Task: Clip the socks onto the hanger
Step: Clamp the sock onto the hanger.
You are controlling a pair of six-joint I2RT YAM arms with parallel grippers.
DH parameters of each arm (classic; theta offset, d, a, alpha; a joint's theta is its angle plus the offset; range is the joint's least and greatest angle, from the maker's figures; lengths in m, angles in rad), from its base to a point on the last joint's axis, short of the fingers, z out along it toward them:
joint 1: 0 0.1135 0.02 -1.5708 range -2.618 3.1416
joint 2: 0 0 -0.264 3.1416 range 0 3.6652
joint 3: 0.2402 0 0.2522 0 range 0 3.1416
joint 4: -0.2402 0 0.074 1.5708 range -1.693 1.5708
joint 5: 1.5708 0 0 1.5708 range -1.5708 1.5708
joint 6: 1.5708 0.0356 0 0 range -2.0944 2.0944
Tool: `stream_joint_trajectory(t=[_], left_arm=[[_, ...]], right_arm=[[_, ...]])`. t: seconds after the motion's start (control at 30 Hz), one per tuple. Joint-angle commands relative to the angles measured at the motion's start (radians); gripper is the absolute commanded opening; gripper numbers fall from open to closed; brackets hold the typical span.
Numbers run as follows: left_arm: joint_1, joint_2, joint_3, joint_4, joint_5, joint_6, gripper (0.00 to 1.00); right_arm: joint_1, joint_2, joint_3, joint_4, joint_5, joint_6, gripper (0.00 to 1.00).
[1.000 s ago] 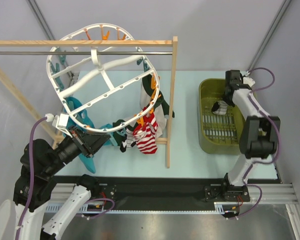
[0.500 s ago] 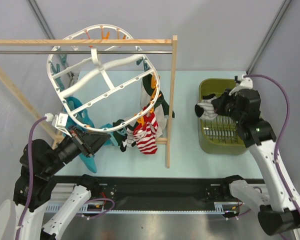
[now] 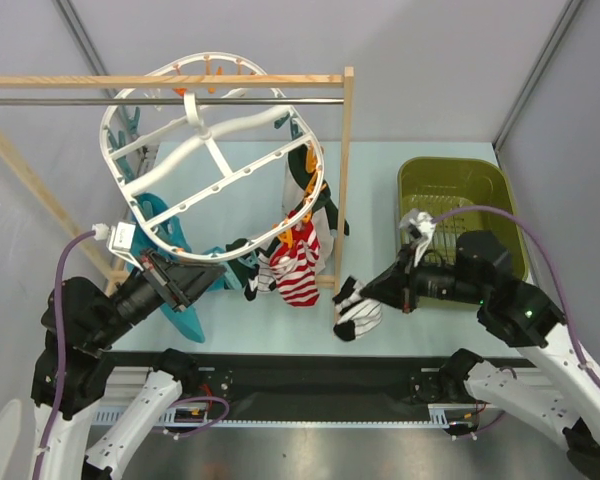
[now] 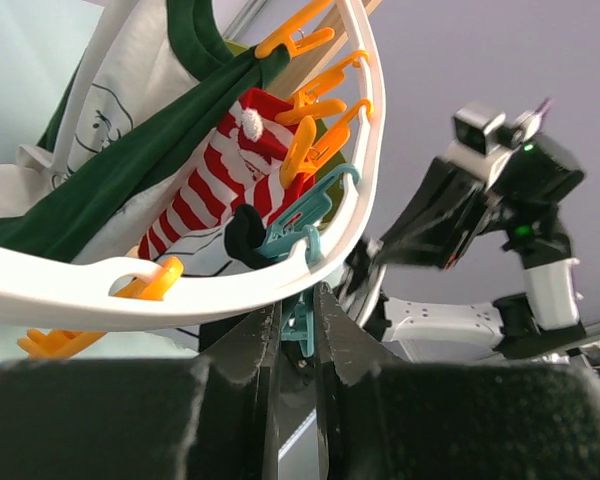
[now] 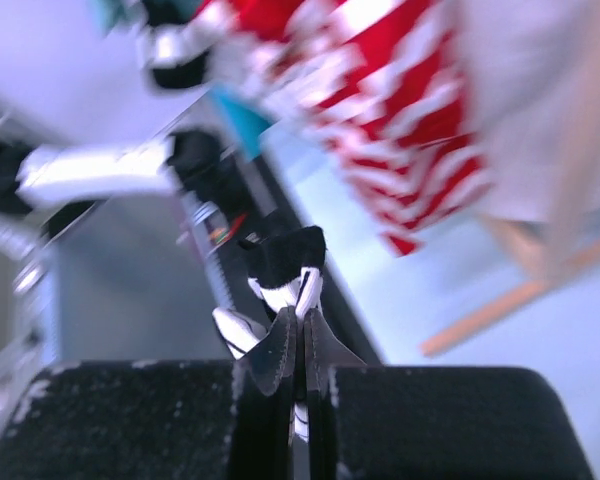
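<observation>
**Sock in the right hand, clip pinched in the left**

The right hand [image 3: 380, 290] is shut tight on a black-and-white sock [image 3: 355, 312]. The sock hangs loose from its fingertips over the near part of the surface [image 3: 270, 330], and its length runs on from the fingers toward the hanger [image 3: 210, 160].

The white frame hangs from the rod of the wooden rack [image 3: 345, 180], tilted so its near rim sits low. The left hand [image 4: 296, 335] is narrowed on a teal clip [image 4: 300, 305] under that rim.

The clip lies to the left of the sock, past the rack's upright, and the right arm is the nearer carrier. A red-and-white sock [image 3: 298, 278] hangs clipped on the rim between them.

Behind the right arm, the olive bin [image 3: 460, 163] is empty.
</observation>
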Motion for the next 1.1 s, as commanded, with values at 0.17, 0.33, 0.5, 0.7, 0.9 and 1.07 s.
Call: stream_joint_trajectory(t=[0.17,0.33,0.5,0.7,0.9,1.07], left_arm=[[-0.004,0.002,0.004,0.069,0.07,-0.091,0.0],[-0.004,-0.001,0.009,0.069,0.084,-0.113,0.0],[-0.004,0.002,0.013,0.072,0.104,-0.139,0.0],[-0.004,0.002,0.012,0.083,0.114,-0.146,0.0],[-0.004,0.004,0.026,0.077,0.108,-0.139,0.0],[-0.004,0.006,0.035,0.077,0.107,-0.131,0.0]], right_arm=[[0.38,0.168,-0.019,0.399,-0.058,0.074,0.0],[0.515,0.352,0.055,0.56,0.087,0.12,0.0],[0.542,0.469,0.147,0.602,0.193,0.163,0.0],[0.542,0.52,0.199,0.599,0.262,0.184,0.0],[0.542,0.523,0.198,0.628,0.262,0.192,0.0],[0.539,0.515,0.185,0.636,0.264,0.2,0.0]])
